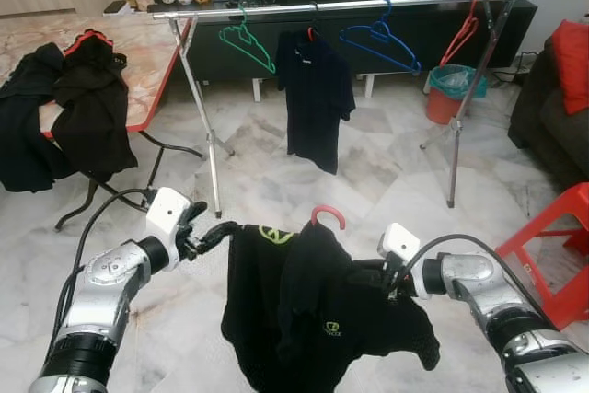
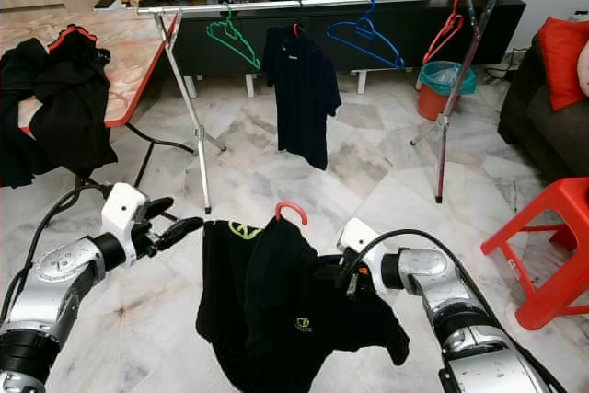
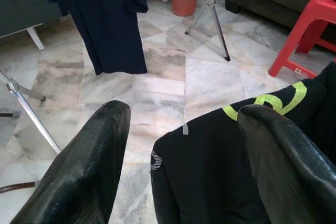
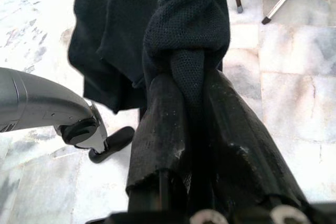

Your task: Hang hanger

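Black shirt (image 2: 294, 315) on red hanger (image 2: 291, 210), between both end effectors.

red stool (image 1: 557, 255) right | bin (image 1: 453, 91) by sofa (image 1: 552, 108) | table (image 1: 138, 62) left

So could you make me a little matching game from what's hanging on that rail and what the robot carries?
Things:
1. green hanger
2. navy shirt
3. blue hanger
4. black shirt

States:
A. empty, between the navy shirt and the red hanger
B. pinched by the right tool
C. empty, nearest the table
D. hanging from the rail, clothed

Pairs: 1-C, 2-D, 3-A, 4-B
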Tool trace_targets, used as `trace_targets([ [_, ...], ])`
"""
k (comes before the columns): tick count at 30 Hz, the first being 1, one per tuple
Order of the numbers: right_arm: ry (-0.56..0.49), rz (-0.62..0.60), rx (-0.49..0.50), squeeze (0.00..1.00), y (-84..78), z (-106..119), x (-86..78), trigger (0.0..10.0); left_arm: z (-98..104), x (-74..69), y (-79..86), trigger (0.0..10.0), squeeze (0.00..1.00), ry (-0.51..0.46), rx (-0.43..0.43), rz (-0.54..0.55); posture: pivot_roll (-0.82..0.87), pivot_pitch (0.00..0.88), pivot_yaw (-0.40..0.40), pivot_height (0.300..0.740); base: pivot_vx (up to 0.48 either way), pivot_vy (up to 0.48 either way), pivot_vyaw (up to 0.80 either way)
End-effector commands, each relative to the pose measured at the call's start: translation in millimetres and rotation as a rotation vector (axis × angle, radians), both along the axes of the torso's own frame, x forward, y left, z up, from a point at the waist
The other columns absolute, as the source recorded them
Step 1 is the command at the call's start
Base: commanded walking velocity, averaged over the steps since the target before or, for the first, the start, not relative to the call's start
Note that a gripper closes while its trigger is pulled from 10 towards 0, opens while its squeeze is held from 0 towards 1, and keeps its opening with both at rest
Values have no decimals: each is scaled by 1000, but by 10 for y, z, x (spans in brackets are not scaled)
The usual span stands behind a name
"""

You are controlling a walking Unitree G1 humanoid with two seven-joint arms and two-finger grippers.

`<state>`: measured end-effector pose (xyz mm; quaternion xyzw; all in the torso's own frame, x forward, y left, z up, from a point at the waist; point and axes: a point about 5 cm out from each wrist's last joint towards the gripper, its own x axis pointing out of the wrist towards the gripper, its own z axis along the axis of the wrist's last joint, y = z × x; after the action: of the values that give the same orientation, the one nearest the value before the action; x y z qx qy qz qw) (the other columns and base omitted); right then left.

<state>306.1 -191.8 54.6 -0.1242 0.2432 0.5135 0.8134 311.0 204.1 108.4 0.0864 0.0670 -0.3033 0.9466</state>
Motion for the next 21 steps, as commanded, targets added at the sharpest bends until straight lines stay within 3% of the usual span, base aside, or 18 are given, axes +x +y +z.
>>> trace_targets([
  [1, -52, 21, 17, 0, 58, 108, 72, 0, 17, -3, 19, 10000, 1000, 1, 4, 4, -4, 29, 21, 740, 0, 0, 0],
  [16, -34, 44, 26, 0, 33, 129, 63, 0, 37, -20, 29, 10000, 1000, 5, 2, -16, -4, 28, 18, 740, 0, 0, 0],
  [17, -16, 130, 14, 0, 64, 200, 85, 0, -31, -69, -125, 10000, 0, 57, 43, -153, 23, 0, -39, 740, 0, 0, 0],
  [18, -16, 130, 14, 0, 64, 200, 85, 0, -31, -69, -125, 10000, 0, 57, 43, -153, 23, 0, -39, 740, 0, 0, 0],
  [19, 2, 230, -8, 0, 102, 282, 109, 0, -124, -151, -306, 10000, 0, 125, 88, -315, 21, 0, -36, 740, 0, 0, 0],
  [21, 4, 247, -13, 0, 110, 297, 114, 0, -145, -171, -342, 10000, 0, 138, 96, -347, 18, 0, -34, 740, 0, 0, 0],
])
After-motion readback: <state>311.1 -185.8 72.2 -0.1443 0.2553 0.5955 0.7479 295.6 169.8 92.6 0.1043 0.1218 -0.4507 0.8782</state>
